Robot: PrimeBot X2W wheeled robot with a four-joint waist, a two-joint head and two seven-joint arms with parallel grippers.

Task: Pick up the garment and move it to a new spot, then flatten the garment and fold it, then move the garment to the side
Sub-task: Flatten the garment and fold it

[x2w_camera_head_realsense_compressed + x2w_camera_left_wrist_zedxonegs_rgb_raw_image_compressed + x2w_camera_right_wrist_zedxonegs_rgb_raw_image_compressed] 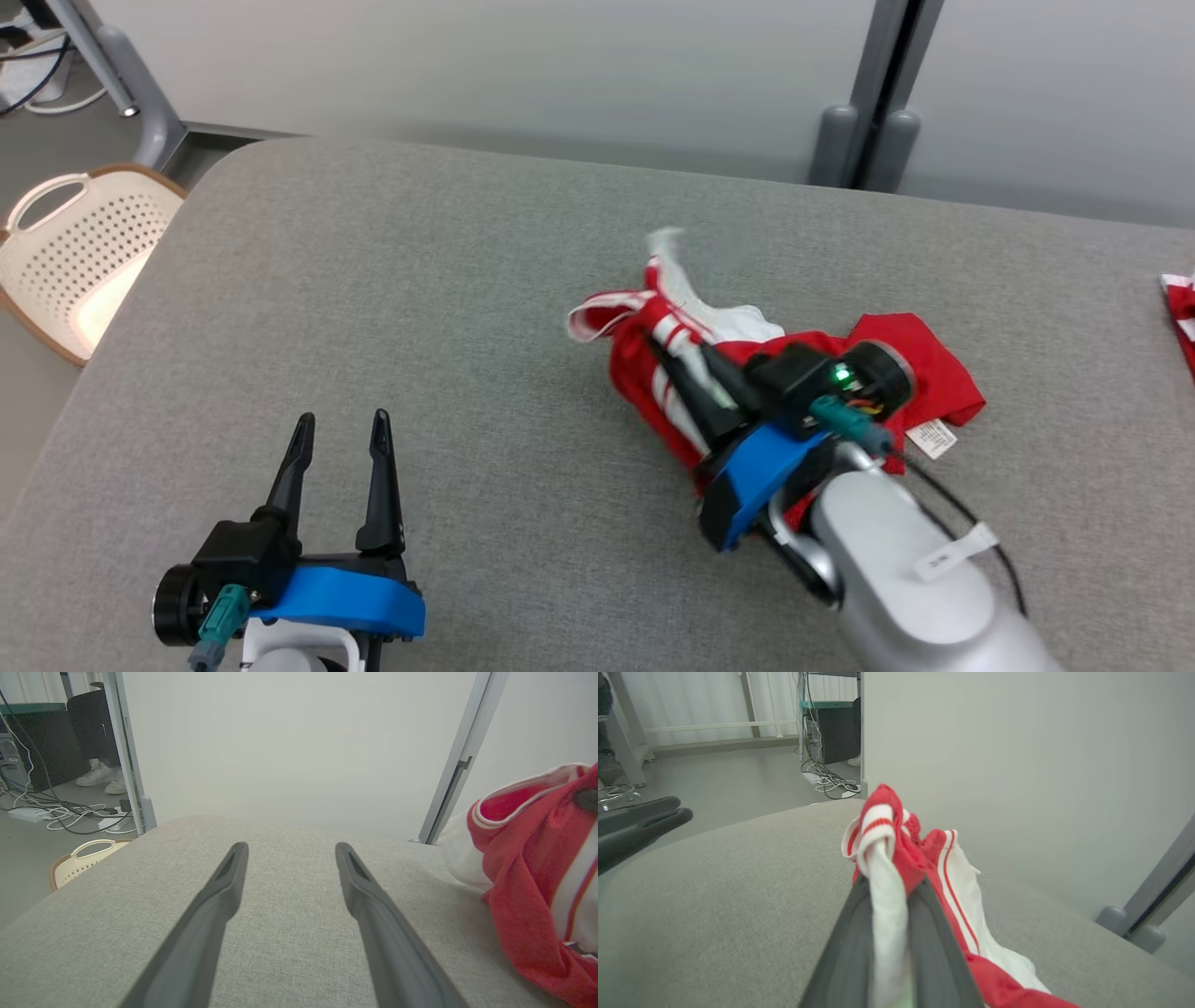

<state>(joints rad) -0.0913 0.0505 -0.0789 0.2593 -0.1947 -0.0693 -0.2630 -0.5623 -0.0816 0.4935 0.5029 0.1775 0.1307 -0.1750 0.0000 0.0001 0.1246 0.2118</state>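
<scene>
Garment (920, 359) bunched on worktop (420, 280), right of centre, partly hidden under right arm (896, 551). Right claw (888, 891) pinching white-and-red fold, tips buried in cloth. Left claw (342, 420) spread, empty, near front edge. Red scrap (1181, 308) cut off at right edge.

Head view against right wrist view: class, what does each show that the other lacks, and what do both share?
Head view adds: the perforated basket beside the table, the garment's white care label, and a second red item at the table's right edge. Right wrist view adds: a dark cabinet. Shared: the red-and-white garment, the grey table, the right gripper shut on the garment, and the open left gripper.
</scene>
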